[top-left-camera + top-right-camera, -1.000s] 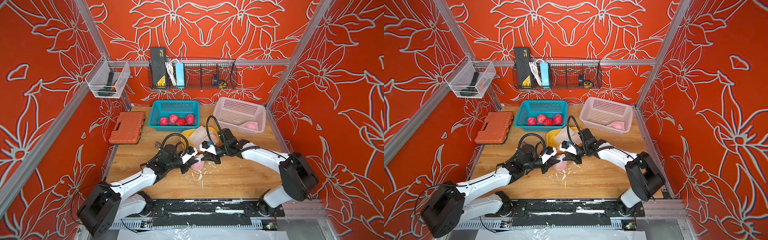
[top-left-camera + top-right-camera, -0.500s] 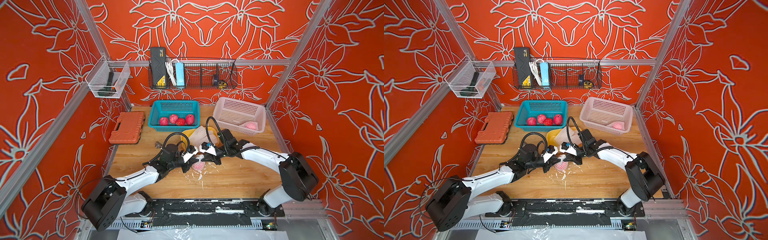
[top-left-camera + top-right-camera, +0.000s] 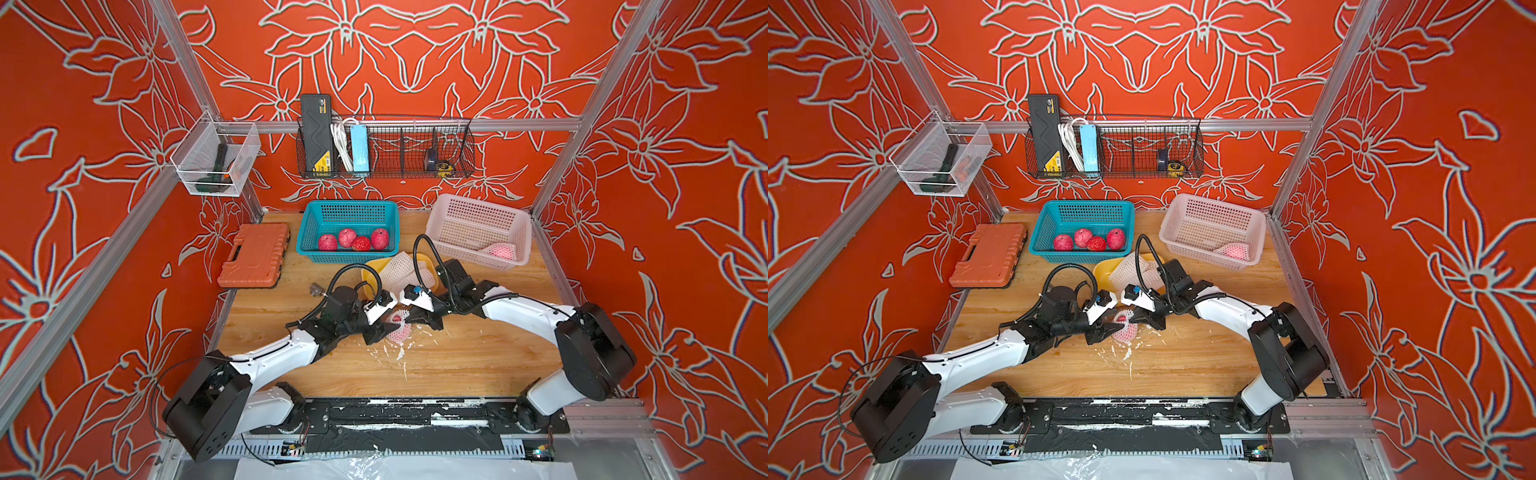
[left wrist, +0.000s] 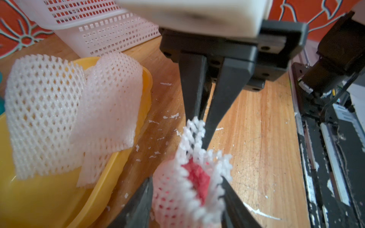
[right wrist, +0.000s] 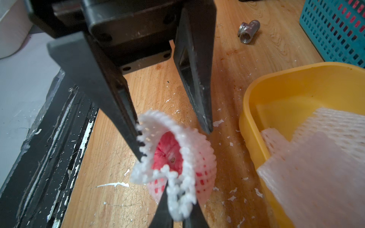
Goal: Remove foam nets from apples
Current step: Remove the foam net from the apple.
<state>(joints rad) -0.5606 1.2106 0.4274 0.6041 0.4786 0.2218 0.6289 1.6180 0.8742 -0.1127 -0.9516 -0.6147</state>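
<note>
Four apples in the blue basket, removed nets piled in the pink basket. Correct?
No. The removed nets lie in the yellow tub, seen in both top views; the pink basket holds one netted apple. Four apples in the blue basket is right.

Left arm (image 3: pixel 274 357) and right arm (image 3: pixel 519 309) both reach in low toward the middle, pretty much nose to nose. Left hand (image 5: pixel 173 144) is spread wide, right hand (image 4: pixel 201 130) is pinched tight.

We see white arm links (image 3: pixel 274 355) with bulky black joints (image 3: pixel 590 353); black ribbed cables (image 3: pixel 416 248) at the wrists; tapered black fingers (image 4: pixel 225 94).
</note>
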